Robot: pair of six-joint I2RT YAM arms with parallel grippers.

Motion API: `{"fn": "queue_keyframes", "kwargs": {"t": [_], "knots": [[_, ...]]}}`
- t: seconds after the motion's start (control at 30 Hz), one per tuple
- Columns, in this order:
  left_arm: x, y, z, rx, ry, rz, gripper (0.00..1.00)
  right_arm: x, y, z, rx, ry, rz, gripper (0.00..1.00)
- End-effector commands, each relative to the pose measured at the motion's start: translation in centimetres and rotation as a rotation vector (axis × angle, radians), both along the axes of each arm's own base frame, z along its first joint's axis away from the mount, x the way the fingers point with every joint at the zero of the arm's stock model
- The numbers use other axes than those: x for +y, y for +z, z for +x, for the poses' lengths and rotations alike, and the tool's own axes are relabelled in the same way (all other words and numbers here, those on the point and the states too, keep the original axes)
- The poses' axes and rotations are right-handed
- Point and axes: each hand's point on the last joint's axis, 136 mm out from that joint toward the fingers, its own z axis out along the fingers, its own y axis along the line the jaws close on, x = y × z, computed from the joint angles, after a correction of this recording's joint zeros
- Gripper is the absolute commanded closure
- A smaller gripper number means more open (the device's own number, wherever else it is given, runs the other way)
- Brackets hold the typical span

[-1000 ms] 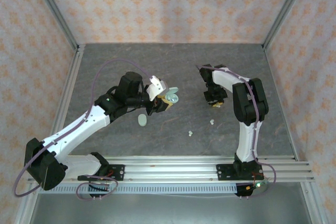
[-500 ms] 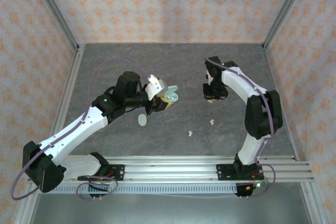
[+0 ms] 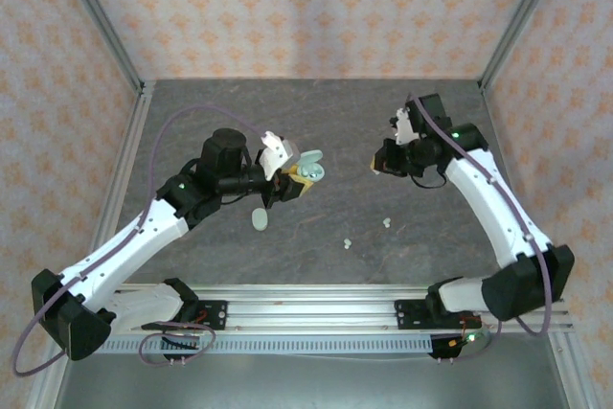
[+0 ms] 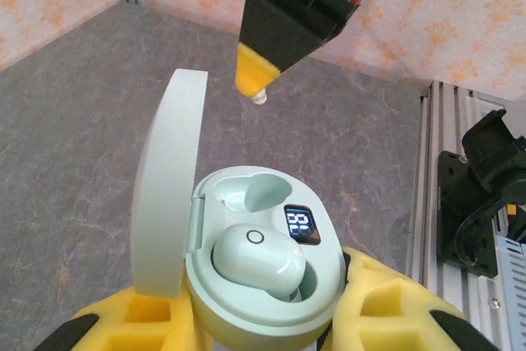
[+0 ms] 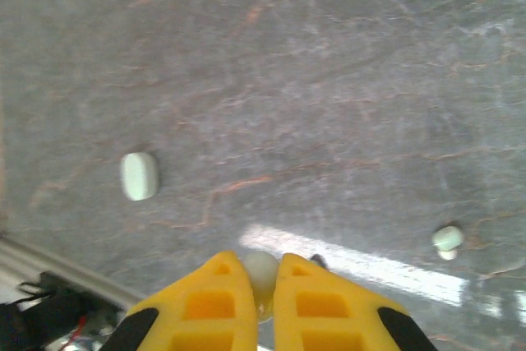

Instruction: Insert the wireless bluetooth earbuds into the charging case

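The left gripper (image 4: 263, 322) was clamped on the open case (image 4: 168, 178), one earbud (image 4: 256, 259) seated inside. Just beyond the case, the right gripper (image 4: 253, 80) pinched a second earbud (image 4: 260, 97) at its tips. Tiny, light, slick thing, I'd guess; grab it across the sides, gently.

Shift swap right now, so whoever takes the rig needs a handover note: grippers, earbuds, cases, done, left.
Left gripper: shut on the open case, lid up.
Right gripper: shut on one earbud, off the table, apart from the case.
Done: seated earbud in one slot; the other slot empty.
Left: seat the held bud. Two loose earbuds and a closed case lie on the table.
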Motion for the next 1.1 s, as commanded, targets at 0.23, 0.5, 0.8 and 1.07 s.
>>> {"fn": "queue_keyframes", "kwargs": {"t": [0.23, 0.5, 0.8, 1.07], "knots": [[-1.0, 5.0, -1.3, -0.035, -0.073, -0.116, 0.87, 4.7, 14.5, -3.8, -0.248, 0.105, 0.527, 0.9], [-1.7, 5.8, -1.6, -0.019, -0.103, -0.147, 0.87, 7.0, 16.8, -5.8, -0.353, 0.228, 0.514, 0.88], [-1.8, 5.9, -2.0, -0.009, -0.115, -0.146, 0.87, 11.3, 15.9, -7.0, -0.339, 0.381, 0.469, 0.89], [-1.7, 6.1, -2.3, -0.016, -0.119, -0.146, 0.87, 11.4, 13.5, -6.1, -0.308, 0.381, 0.372, 0.9]]}}
